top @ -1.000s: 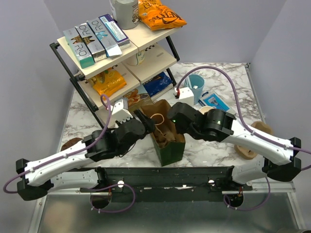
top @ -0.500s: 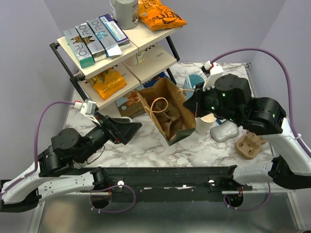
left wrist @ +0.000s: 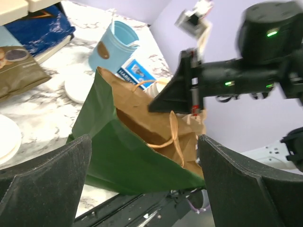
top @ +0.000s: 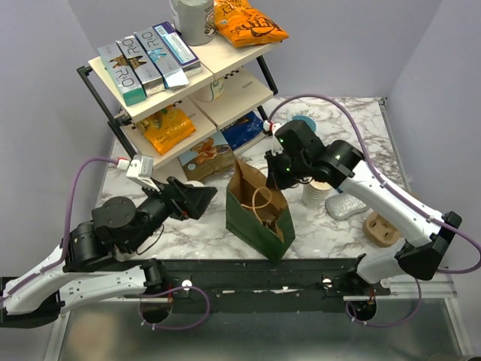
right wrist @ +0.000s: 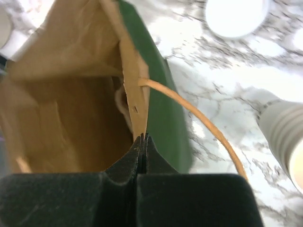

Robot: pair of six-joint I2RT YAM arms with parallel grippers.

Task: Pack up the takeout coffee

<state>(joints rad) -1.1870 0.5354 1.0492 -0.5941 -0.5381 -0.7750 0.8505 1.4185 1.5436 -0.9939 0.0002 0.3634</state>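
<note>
A green paper bag (top: 255, 222) with a brown inside and twine handles stands upright in the middle of the table, mouth up. My right gripper (top: 275, 182) is shut on the bag's far rim (right wrist: 137, 101); the wrist view shows its jaws (right wrist: 143, 138) pinching the paper edge. My left gripper (top: 210, 200) hangs open just left of the bag, nothing between its fingers (left wrist: 47, 179); the bag's green side (left wrist: 123, 156) fills the gap ahead of it. I cannot make out the takeout coffee in any view. Two round white lids lie beside the bag.
A tiered rack (top: 180, 83) with boxes and snack packs stands at the back left. A light blue cup (left wrist: 111, 45) and a blue box (left wrist: 135, 73) lie behind the bag. A stack of cream cups (top: 316, 194), a silver pouch (top: 346, 204) and a wooden piece (top: 382, 229) sit right.
The bag has gone from being held up to standing upright, nearer the front. My right gripper has turned but stayed at its rim. My left gripper opened wider and drew back.
</note>
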